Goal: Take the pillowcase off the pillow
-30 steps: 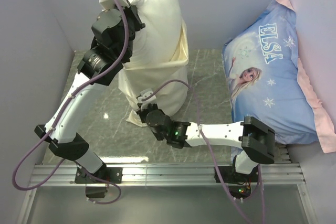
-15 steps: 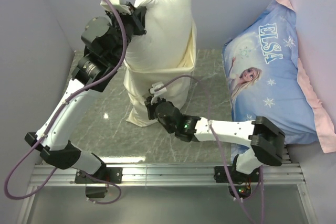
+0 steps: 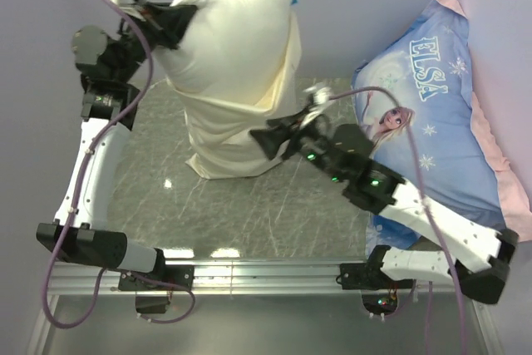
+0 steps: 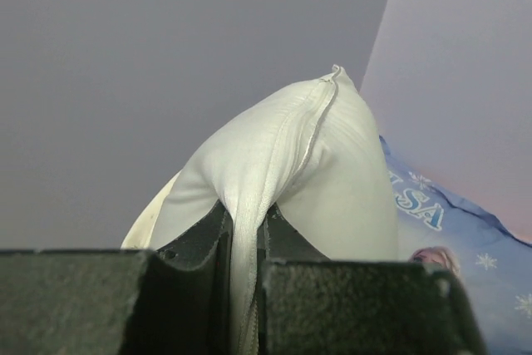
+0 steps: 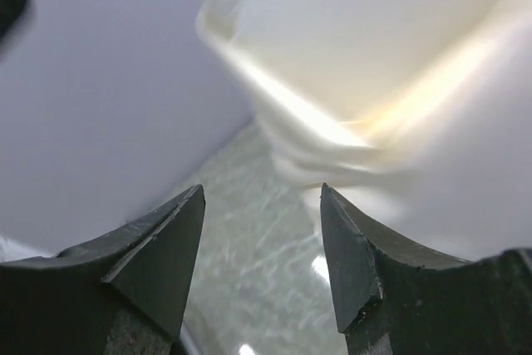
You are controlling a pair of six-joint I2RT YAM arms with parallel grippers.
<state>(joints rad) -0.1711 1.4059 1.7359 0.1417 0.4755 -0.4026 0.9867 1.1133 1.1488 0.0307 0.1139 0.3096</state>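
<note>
Near the pillowcase (image 3: 241,135), blue cushion (image 3: 449,122) reads "ELSA".

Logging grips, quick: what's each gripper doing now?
Left gripper: closed on the plump white stuffed pillow's seamed corner.
Right gripper: open, holding nothing.

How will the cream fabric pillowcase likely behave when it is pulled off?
Probably floppy: the thin cream fabric pillowcase hangs wrinkled and bunched around the plump white stuffed pillow. It likely slides easily, since its open edge stands loose beside the pillow.
</note>
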